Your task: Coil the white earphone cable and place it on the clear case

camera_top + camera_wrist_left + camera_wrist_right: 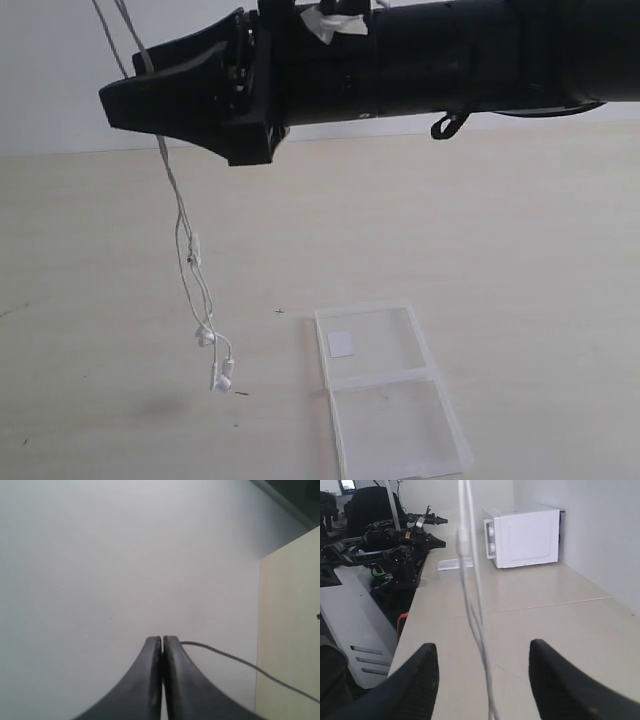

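The white earphone cable [183, 222] hangs from above the top left of the exterior view, its inline remote [193, 250] midway down. Its two earbuds [216, 362] dangle just over the table. In the left wrist view my left gripper [162, 639] is shut on the cable [225, 655], which leaves beside one fingertip; this gripper is out of the exterior view. My right gripper [120, 78] reaches across from the right and stands open around the hanging strands [470, 595], which run between its fingers [482, 647] without touching them. The clear case [385, 395] lies open flat on the table, its white sticker [341, 343] on the far half.
The light wooden table [520, 260] stretches around the case, with a white wall behind it. In the right wrist view a white microwave [522, 536] stands at the far end of the table. Other black robot arms [395, 542] sit beyond the table's edge.
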`<state>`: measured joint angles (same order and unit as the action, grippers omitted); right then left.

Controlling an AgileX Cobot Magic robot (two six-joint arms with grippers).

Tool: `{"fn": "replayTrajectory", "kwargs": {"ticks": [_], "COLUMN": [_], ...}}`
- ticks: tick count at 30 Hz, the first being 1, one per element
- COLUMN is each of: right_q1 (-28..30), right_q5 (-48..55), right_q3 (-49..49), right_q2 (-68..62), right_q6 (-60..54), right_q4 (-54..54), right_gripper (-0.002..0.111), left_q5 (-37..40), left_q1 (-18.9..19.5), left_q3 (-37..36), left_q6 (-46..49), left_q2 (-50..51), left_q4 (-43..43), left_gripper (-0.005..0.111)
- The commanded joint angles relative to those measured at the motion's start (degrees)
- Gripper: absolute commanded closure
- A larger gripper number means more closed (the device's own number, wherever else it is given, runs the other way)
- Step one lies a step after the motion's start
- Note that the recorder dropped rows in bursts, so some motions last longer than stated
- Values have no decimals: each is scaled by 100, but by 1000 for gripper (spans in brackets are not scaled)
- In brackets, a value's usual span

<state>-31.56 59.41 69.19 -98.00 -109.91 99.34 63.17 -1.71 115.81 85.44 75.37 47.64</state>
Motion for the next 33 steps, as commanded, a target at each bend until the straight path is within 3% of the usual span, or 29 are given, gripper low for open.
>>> {"fn": "replayTrajectory", "kwargs": {"ticks": [1, 28, 33], "right_q1": [-137, -240, -240], "right_q5": [-60, -154, -148], "right_q3": [38, 38, 38], "right_q2": [-98, -276, -276], "right_q6": [-4, 23, 23], "right_q4": [61, 61, 61], "right_gripper": [54, 60, 73], "left_q5": [-56, -44, -33], "left_q1": [-27, -27, -27], "left_q3": [27, 27, 27], "left_q6": [-2, -13, -13], "left_q2": [-26, -26, -26], "left_q4": [59, 60, 60], "left_gripper": [107, 107, 107]}}
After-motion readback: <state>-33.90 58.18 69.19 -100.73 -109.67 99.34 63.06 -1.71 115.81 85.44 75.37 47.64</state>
